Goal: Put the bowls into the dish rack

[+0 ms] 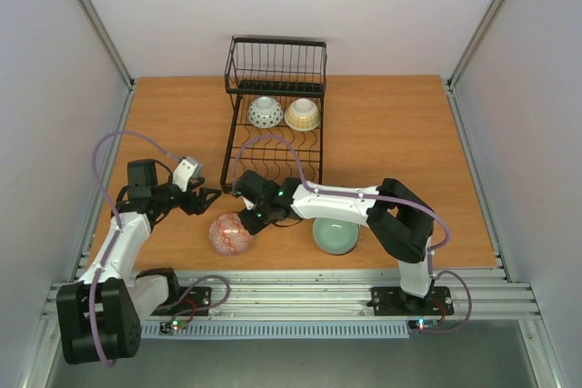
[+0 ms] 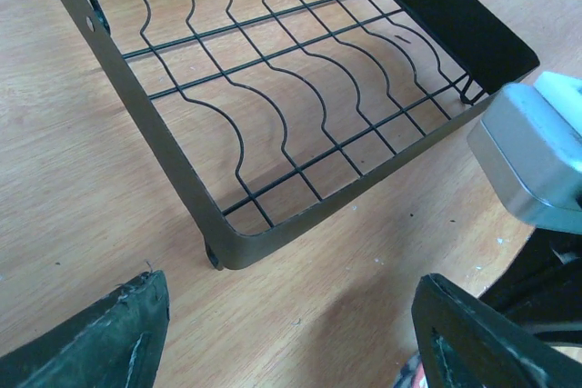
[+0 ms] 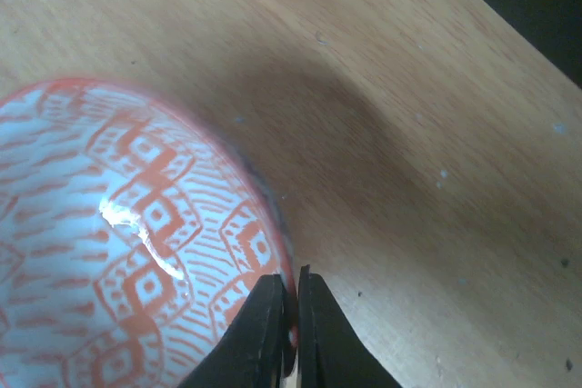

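Observation:
The black wire dish rack (image 1: 273,147) stands at the table's middle back; its near corner fills the left wrist view (image 2: 227,243). A blue-and-white bowl (image 1: 265,113) and a cream-yellow bowl (image 1: 302,114) stand in its slots. My right gripper (image 1: 247,221) is shut on the rim of the red-and-white patterned bowl (image 1: 229,234), seen close in the right wrist view (image 3: 118,243), with one finger inside and one outside. A celadon green bowl (image 1: 335,235) sits on the table under my right arm. My left gripper (image 1: 205,198) is open and empty, left of the rack's near end.
The rack's taller basket section (image 1: 275,65) is at its far end. The right arm's grey wrist body (image 2: 532,161) shows at the right of the left wrist view. Metal rails (image 1: 291,293) run along the table's near edge.

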`<state>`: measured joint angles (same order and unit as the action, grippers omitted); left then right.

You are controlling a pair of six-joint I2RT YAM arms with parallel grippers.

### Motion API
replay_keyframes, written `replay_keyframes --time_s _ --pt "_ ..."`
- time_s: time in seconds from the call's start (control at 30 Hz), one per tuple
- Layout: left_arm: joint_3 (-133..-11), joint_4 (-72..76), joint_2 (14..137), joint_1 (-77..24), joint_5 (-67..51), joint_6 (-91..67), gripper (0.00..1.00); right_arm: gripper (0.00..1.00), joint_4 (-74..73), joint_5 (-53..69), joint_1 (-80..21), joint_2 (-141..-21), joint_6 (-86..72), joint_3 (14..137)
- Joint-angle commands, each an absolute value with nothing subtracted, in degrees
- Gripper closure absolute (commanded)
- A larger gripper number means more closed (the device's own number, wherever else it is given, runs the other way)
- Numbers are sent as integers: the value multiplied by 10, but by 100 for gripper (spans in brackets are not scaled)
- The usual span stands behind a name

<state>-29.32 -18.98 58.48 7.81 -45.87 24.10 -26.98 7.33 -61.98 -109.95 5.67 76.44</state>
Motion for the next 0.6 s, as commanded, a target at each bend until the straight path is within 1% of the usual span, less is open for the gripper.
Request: replay_keyframes --time_s 0.0,0.17,0.27,0.43,0.57 --pt "-292 -176 584 82 -478 254 26 98 -269 72 -624 -1108 53 777" --pt "-295 -197 585 82 -501 269 26 99 -277 50 -628 -1092 57 776" --pt "-307 -239 587 80 -527 295 29 98 -291 23 -630 -1073 60 778" --pt "-349 -337 602 69 -529 354 35 99 -315 -46 -629 -1048 74 785" --pt "-361 -358 622 57 -509 367 45 99 -326 -70 -629 -1038 81 792"
